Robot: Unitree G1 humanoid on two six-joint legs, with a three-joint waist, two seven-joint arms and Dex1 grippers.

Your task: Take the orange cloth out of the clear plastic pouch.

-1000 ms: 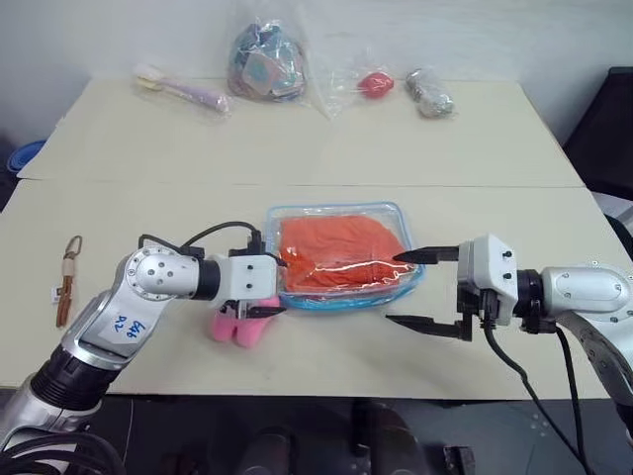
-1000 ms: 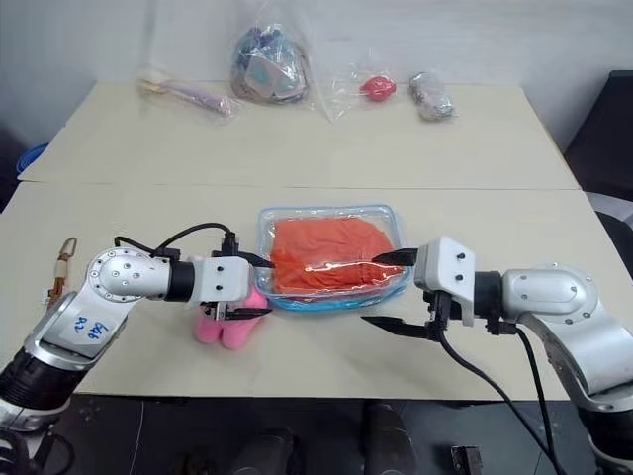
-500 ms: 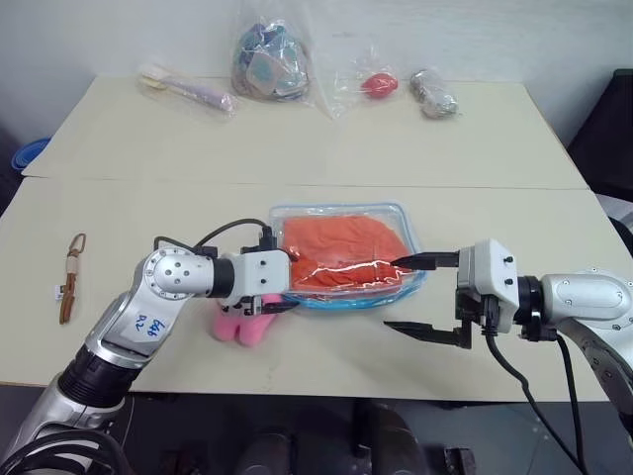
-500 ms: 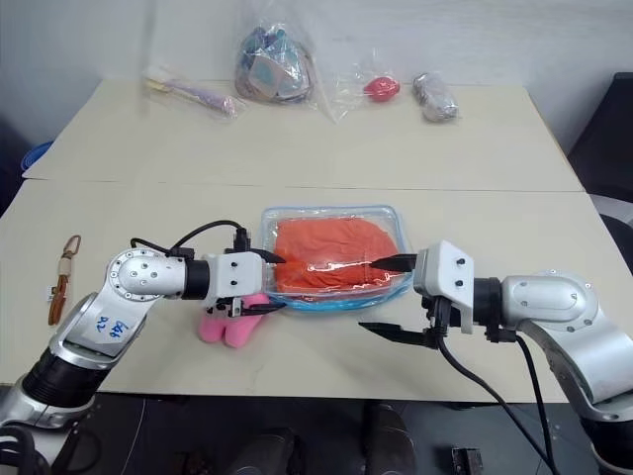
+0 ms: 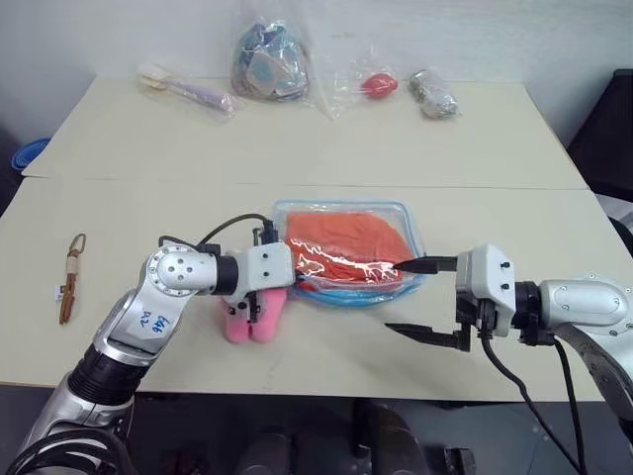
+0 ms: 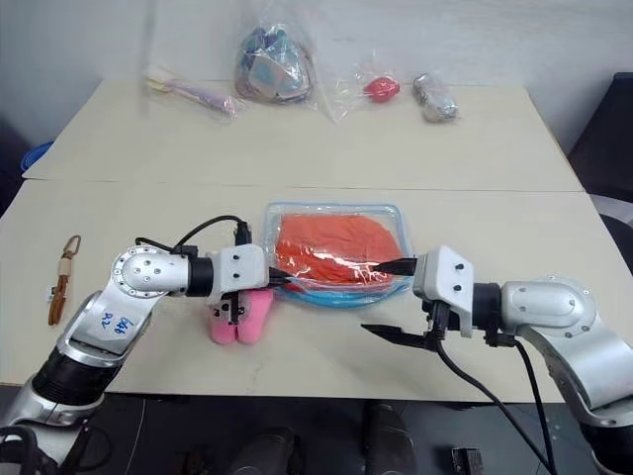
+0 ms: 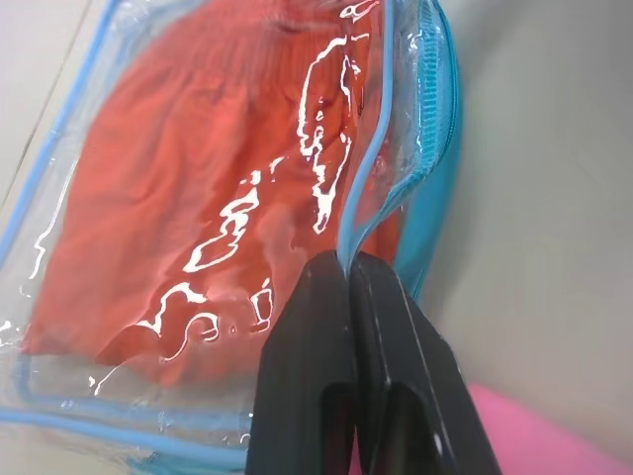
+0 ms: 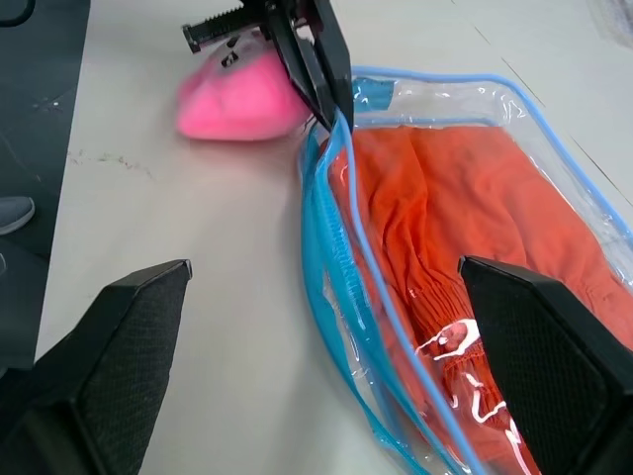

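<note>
Left wrist view shows my left fingers [image 7: 348,287] pinched on the clear plastic pouch [image 5: 412,247] at its blue rim. Orange cloth [image 5: 346,242] sits inside, mid-counter [image 5: 297,148]. My right fingers [image 5: 420,297] stand wide apart near the pouch's right end.

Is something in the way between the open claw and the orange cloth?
Yes. The orange cloth lies inside the clear plastic pouch, so the pouch's plastic wall and blue trim stand between it and the open right gripper. The left gripper is shut on the blue edge, lifting the opening.
</note>
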